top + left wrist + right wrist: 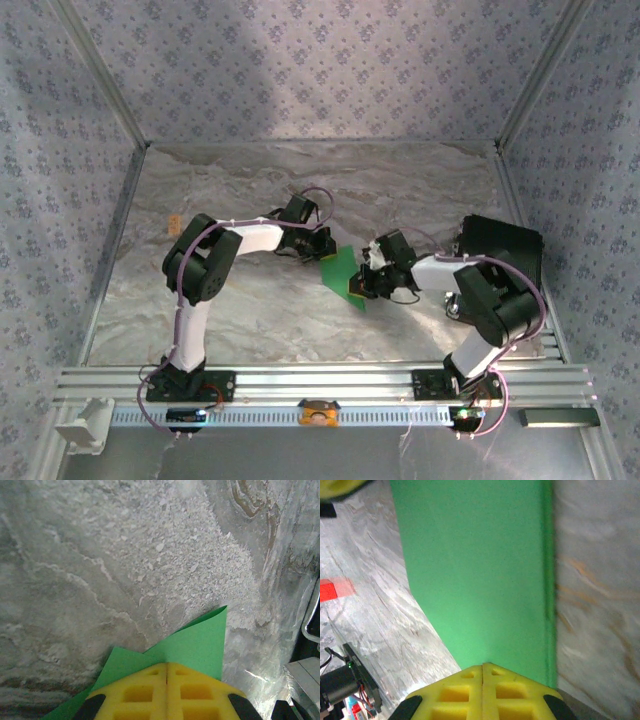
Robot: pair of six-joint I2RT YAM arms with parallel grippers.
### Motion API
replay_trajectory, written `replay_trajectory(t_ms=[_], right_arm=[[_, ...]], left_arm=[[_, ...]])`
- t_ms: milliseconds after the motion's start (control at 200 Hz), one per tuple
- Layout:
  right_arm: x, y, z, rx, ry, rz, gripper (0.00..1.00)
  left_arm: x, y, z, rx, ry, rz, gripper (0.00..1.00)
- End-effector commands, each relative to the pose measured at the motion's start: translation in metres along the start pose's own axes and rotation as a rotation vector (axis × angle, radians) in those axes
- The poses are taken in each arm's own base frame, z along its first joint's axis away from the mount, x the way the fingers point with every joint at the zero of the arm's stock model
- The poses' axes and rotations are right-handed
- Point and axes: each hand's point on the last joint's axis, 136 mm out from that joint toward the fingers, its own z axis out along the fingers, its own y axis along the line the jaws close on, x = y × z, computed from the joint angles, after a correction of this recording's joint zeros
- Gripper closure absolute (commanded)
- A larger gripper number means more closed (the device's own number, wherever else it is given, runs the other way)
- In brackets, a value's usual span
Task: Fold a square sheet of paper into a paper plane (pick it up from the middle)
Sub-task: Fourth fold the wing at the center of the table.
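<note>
The green sheet of paper (343, 270) lies on the table mid-scene, between both arms. My left gripper (322, 248) is shut on its upper left edge; in the left wrist view the closed yellow pads (150, 690) pinch the paper (197, 642), which bends into two flaps past the gripper tip (166, 664). My right gripper (366, 284) is opening at the lower right edge. In the right wrist view the paper (475, 570) spreads flat ahead of the gripper tip (483, 665), with a doubled edge (548, 580) along its right side.
A small red block (332, 589) lies on the table far left, seen as an orange spot (173, 222) from above. A black box (500, 245) stands behind the right arm. Metal rails (320, 382) run along the near edge.
</note>
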Motion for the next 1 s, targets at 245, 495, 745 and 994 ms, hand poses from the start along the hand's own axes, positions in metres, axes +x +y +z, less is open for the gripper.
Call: replay_trajectory(t_ms=[245,495,745,994], right_arm=[[0.026,0.000,-0.020,-0.085,-0.002,0.038,0.93],[-0.010,0.034,-0.026,-0.113,-0.035,-0.058,0.92],[-0.003,0.007,-0.002,-0.050,0.024,0.001,0.90],[0.034,-0.022,-0.017,-0.002,-0.011,0.061,0.90]], left_arm=[[0.017,0.046,0.006,-0.131,0.041,-0.071,1.00],[0.019,0.046,0.008,-0.132,0.042,-0.069,1.00],[0.020,0.046,0.010,-0.132,0.044,-0.066,1.00],[0.019,0.046,0.010,-0.136,0.048,-0.064,1.00]])
